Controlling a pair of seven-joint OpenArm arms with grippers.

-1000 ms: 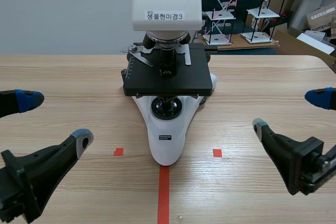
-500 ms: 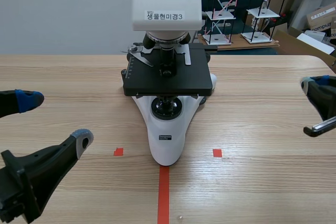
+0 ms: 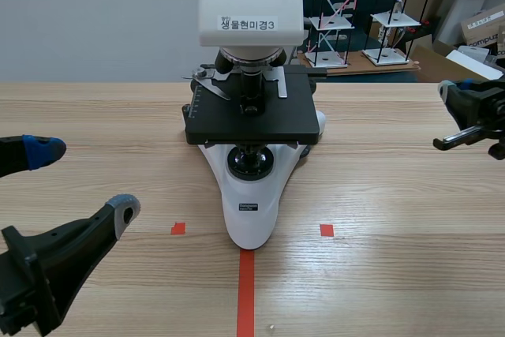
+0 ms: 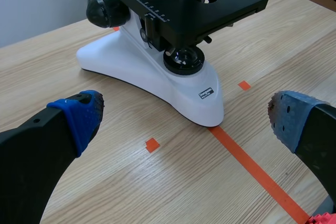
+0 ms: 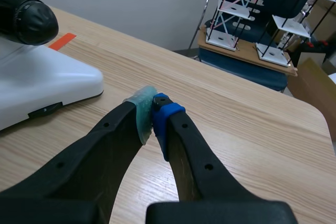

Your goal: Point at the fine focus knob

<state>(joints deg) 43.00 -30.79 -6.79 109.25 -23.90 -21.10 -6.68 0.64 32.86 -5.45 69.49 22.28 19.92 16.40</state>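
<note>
Right now my right pincer [image 5: 153,109] is closed on nothing, pads pressed together above the worktop [image 5: 236,114]. The black focus knob [image 5: 26,18] sits on the side of the microscope [image 5: 42,82]. My left pincer [image 3: 83,179] is spread wide and empty, low before the microscope.

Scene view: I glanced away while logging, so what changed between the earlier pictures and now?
The right end effector went from the near right of the table toward its far right, and its fingers closed on nothing. The left end effector stayed open in place; the microscope did not move.
</note>
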